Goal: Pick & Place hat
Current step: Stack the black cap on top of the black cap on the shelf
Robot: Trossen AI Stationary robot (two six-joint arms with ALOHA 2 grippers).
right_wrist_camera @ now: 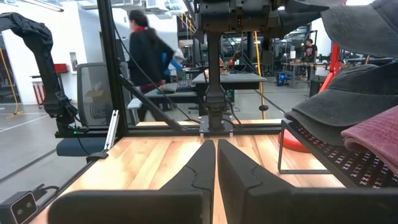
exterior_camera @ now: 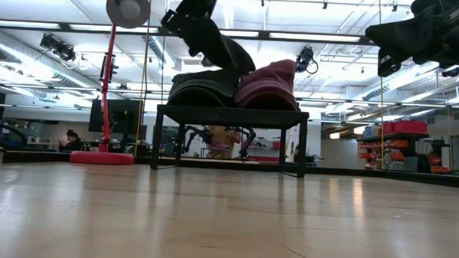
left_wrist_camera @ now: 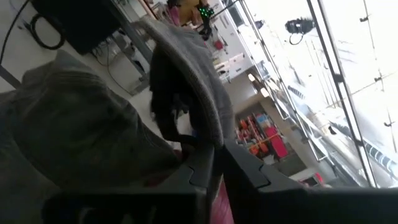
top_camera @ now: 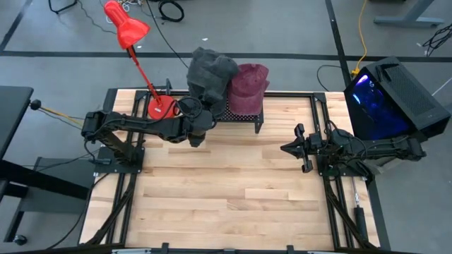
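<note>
Grey hat (top_camera: 210, 76) | left gripper (top_camera: 200, 116) clamps brim | low view: lifted off rack (exterior_camera: 230, 114)

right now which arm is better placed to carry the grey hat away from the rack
Left. The left gripper already holds the grey hat above the rack, fingers shut on its brim. The right gripper waits shut, off to the side over the table.

A wooden table (top_camera: 226, 190) carries a black rack (top_camera: 244, 116) at its far edge and a red lamp's base (top_camera: 159, 107).
</note>
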